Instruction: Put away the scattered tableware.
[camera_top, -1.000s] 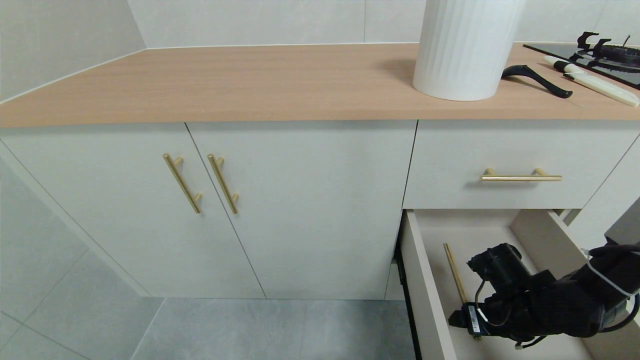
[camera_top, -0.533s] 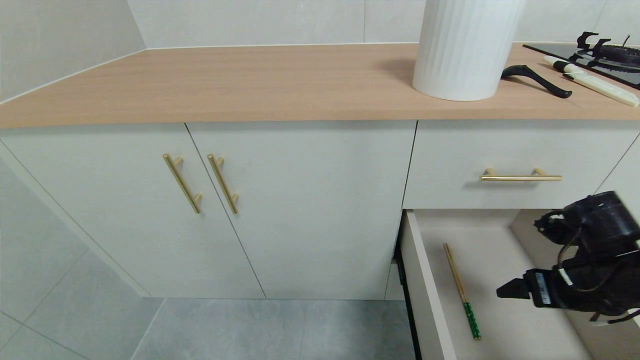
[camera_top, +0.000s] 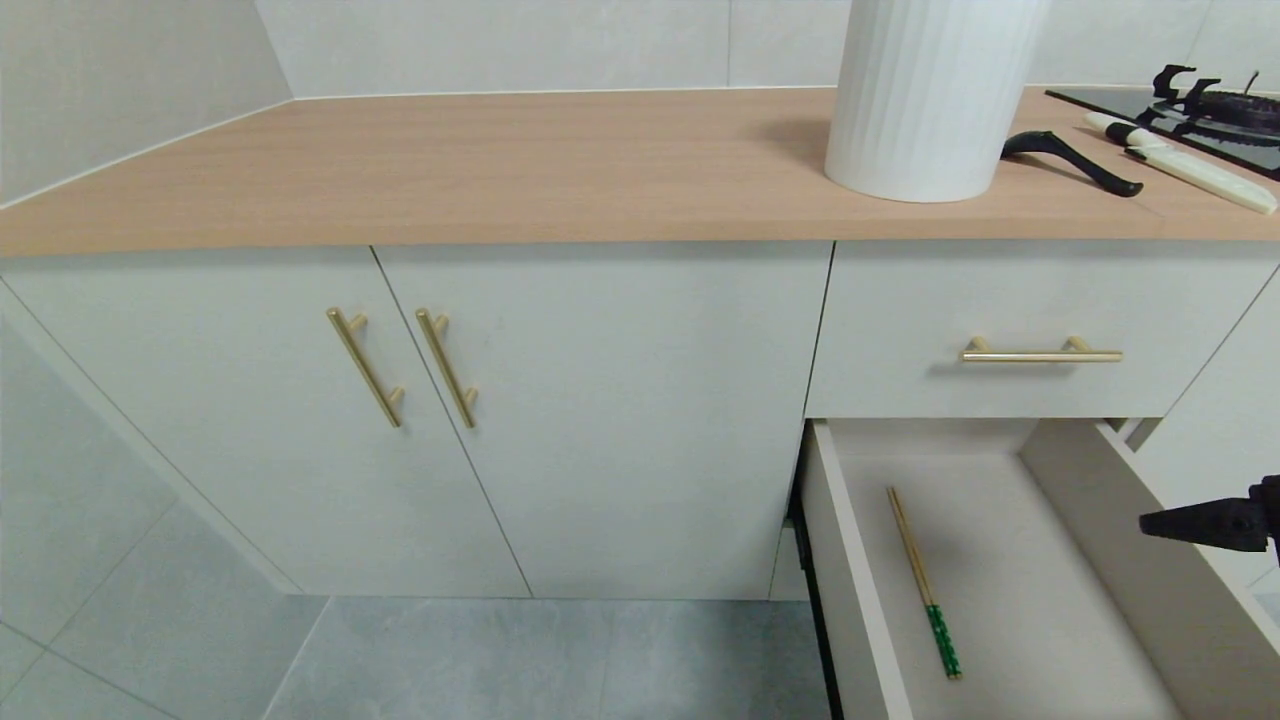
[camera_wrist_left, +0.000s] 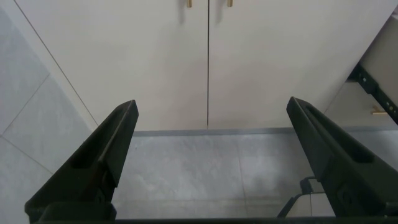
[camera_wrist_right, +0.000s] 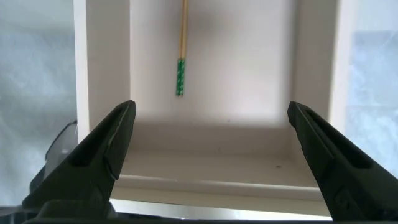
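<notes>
Since one second ago the right gripper has drawn back from over the open drawer. You now see one black fingertip above the drawer's right wall in the head view. Its fingers are spread wide and hold nothing. The chopsticks have not shifted: the pair lies flat on the drawer floor, close to the left wall, with the green patterned ends toward the drawer front. The left gripper hangs low before the cabinet doors, above the floor, fingers also released and empty. On the counter stand a white ribbed container and, to its right, a knife.
</notes>
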